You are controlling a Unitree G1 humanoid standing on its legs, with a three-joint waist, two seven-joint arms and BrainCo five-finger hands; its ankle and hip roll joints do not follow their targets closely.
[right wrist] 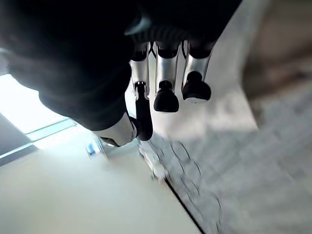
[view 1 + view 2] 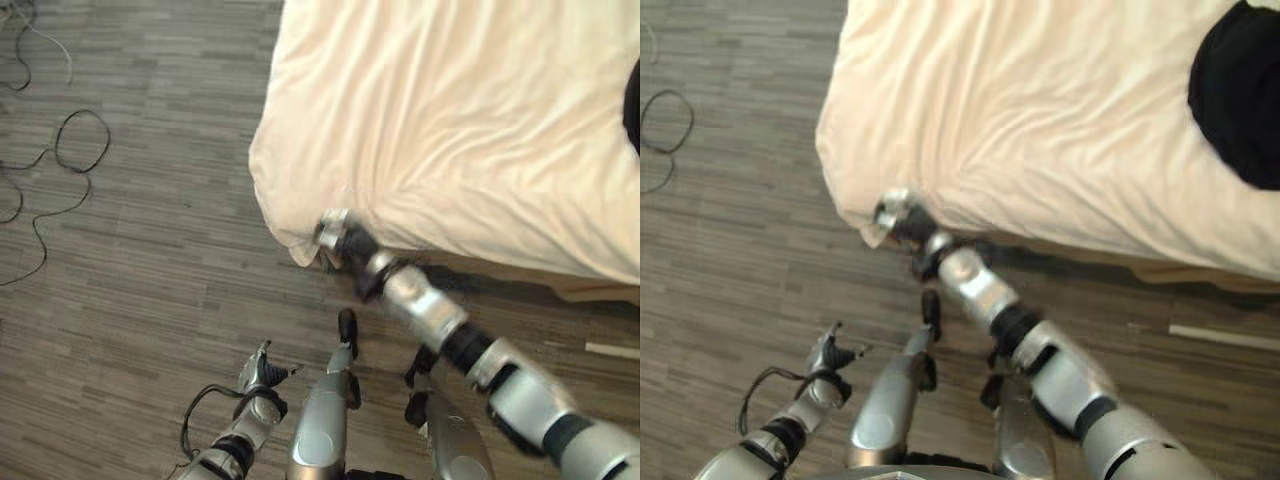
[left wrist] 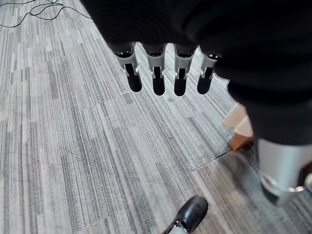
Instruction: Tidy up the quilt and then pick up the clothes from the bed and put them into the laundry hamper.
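Right hand (image 2: 333,232) at the cream quilt's (image 2: 450,130) corner, fingers bent, grasp not discernible; left hand (image 3: 165,73) relaxed, idle. Black garment (image 2: 1238,95) lies well beyond fingertips. Pinch hem firmly, pull evenly.

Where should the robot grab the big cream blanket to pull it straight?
Probably the hanging corner of the quilt, coming from the floor side. That corner droops loose over the bed's edge, and the right hand is already there.

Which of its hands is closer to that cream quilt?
The right hand: it is at the quilt's hanging corner. The left hand is low over the floor, apart from the bed.
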